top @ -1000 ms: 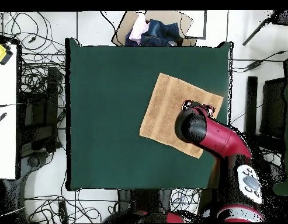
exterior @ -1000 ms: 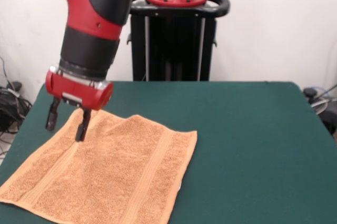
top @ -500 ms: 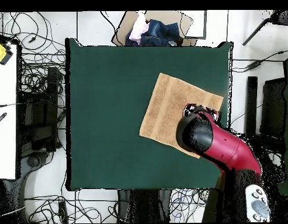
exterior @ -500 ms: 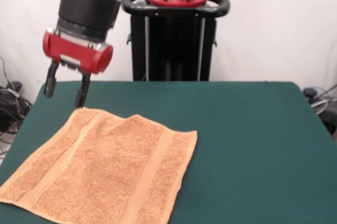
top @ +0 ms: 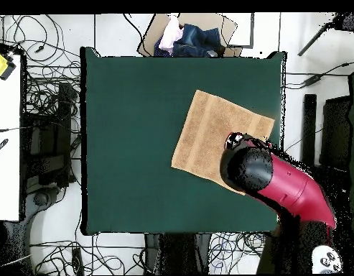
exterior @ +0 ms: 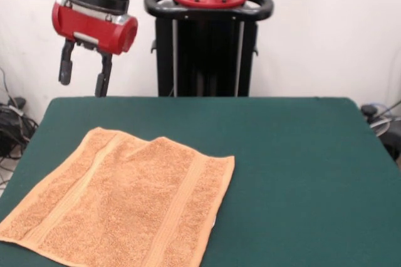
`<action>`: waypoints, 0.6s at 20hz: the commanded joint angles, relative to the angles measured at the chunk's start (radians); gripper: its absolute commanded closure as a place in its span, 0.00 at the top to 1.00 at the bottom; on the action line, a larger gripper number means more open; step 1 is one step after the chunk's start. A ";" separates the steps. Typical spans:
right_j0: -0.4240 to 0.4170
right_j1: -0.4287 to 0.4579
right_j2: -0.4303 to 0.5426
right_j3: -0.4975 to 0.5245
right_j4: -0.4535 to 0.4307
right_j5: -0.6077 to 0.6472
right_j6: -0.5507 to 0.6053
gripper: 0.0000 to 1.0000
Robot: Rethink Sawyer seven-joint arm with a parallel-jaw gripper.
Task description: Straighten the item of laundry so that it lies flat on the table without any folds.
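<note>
Claw released, empty, high above towel's far left corner. Towel seemingly flat on desk; a slight ripple there might remain if left untouched.

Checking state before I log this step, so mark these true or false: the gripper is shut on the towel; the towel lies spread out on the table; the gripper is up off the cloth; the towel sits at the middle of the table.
1. The gripper is shut on the towel. False: its fingers are apart and empty.
2. The towel lies spread out on the table. True, though a slight ripple shows near its far edge.
3. The gripper is up off the cloth. True: it hangs well above the towel's far corner.
4. The towel sits at the middle of the table. False: it lies towards one side, near the edge.
</note>
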 commanded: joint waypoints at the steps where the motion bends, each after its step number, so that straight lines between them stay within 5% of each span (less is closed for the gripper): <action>1: -0.011 -0.017 0.039 0.077 -0.004 0.049 0.132 1.00; 12: -0.015 -0.016 0.037 0.084 -0.015 0.027 0.132 1.00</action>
